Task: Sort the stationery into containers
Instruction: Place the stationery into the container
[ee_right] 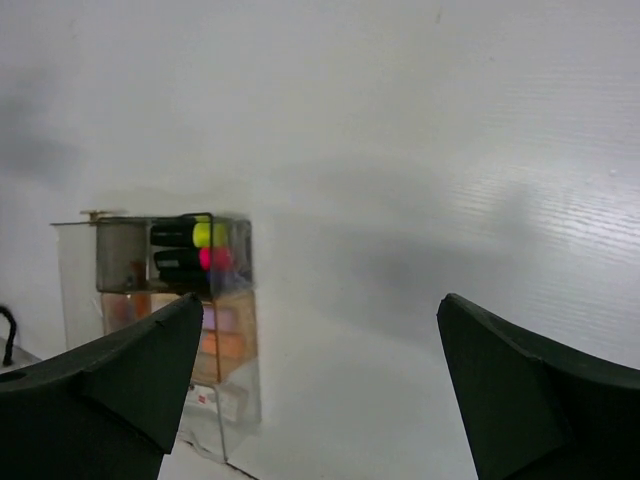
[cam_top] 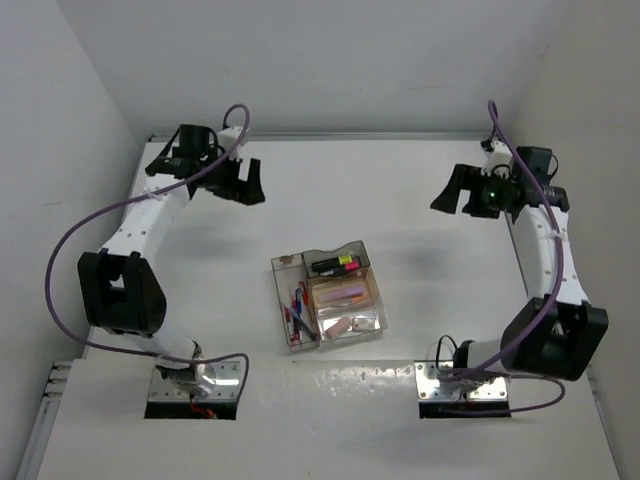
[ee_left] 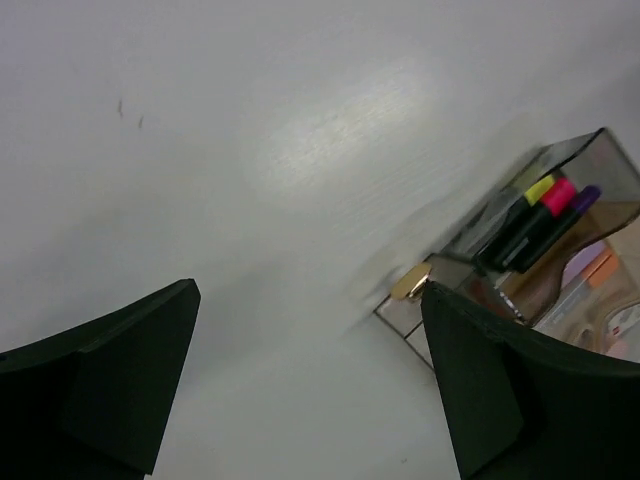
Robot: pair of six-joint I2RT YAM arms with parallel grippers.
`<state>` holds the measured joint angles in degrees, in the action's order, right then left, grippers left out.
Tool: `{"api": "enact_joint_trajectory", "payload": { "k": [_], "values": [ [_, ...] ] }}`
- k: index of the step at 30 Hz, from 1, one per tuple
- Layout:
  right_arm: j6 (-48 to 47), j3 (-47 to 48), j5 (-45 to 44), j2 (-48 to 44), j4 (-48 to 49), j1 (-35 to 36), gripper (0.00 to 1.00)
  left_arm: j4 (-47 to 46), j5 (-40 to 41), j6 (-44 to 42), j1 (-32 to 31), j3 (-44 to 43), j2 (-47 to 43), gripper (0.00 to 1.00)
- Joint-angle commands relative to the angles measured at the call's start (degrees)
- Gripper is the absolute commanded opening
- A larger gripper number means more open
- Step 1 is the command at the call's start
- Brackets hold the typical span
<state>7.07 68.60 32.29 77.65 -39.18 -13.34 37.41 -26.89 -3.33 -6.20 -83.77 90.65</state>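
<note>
The containers (cam_top: 327,293) stand clustered at the table's middle. The grey one (cam_top: 338,262) holds black highlighters with yellow and pink caps. The amber one (cam_top: 343,291) holds pink and orange sticky pads. The clear one (cam_top: 352,324) holds pale erasers. The long narrow one (cam_top: 295,305) holds red and blue pens. My left gripper (cam_top: 237,182) is open and empty at the far left, away from the trays. My right gripper (cam_top: 456,192) is open and empty at the far right. The trays also show in the left wrist view (ee_left: 545,230) and the right wrist view (ee_right: 185,290).
White walls close the table at the back and both sides. The arm bases (cam_top: 197,378) sit on metal plates at the near edge. A small gold clip (ee_left: 411,281) lies in the end of the long tray.
</note>
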Motion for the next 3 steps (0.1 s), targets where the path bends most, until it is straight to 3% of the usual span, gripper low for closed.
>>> {"api": "enact_joint_trajectory", "payload": {
  "k": [1,3],
  "values": [
    [-1.45,0.93,-3.2,1.1,2.61,-0.89,0.99,-3.92,4.39,1.93,2.41,2.28,-3.9,1.0],
    [-1.1,0.4,-3.2,1.89,3.05,-1.16,0.99,-5.76,4.92,1.67,3.73,4.48,-3.82,1.0]
  ]
}}
